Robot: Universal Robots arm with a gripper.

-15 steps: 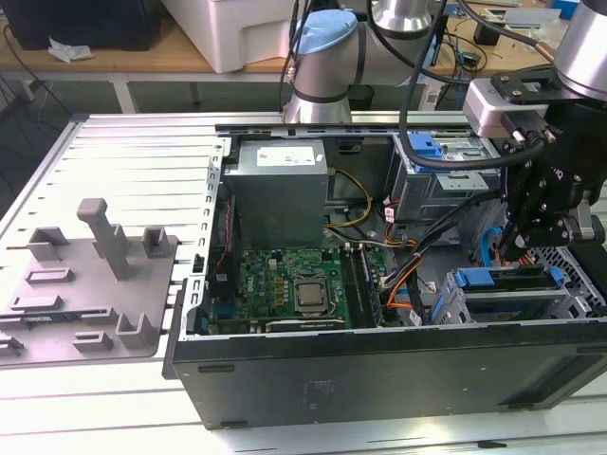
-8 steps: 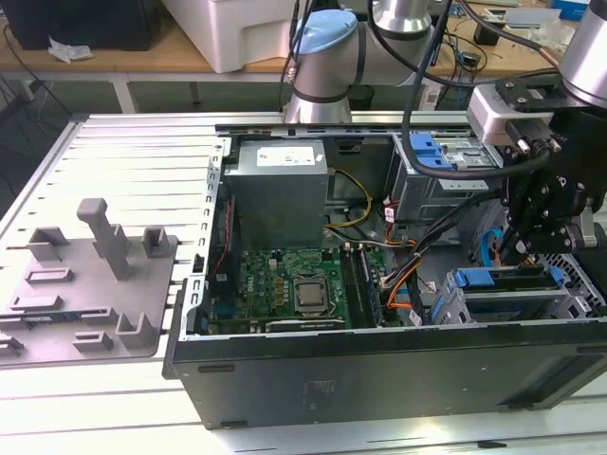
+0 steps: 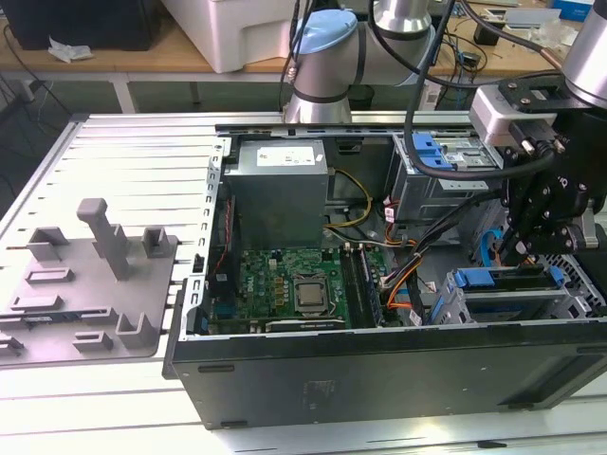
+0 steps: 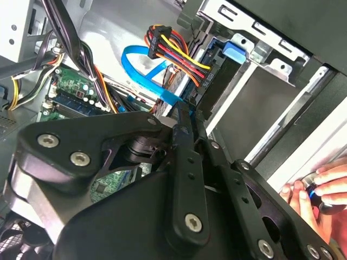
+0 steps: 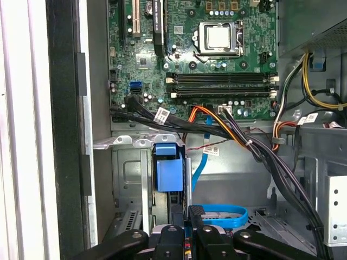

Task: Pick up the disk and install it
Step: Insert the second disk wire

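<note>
Now the tool (image 3: 527,248) hangs inside the open computer case (image 3: 379,379), just above the drive cage (image 3: 503,299) on the exterior view's right. Its fingers (image 5: 187,227) look closed, holding a blue cable.

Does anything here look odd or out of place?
Yes. In the second wrist view a person's hand pinches a small dark object outside the case. Nothing looks spilled or broken.

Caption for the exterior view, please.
Gripper poised above the drive cage at the open computer case's right end, beside the motherboard.
</note>
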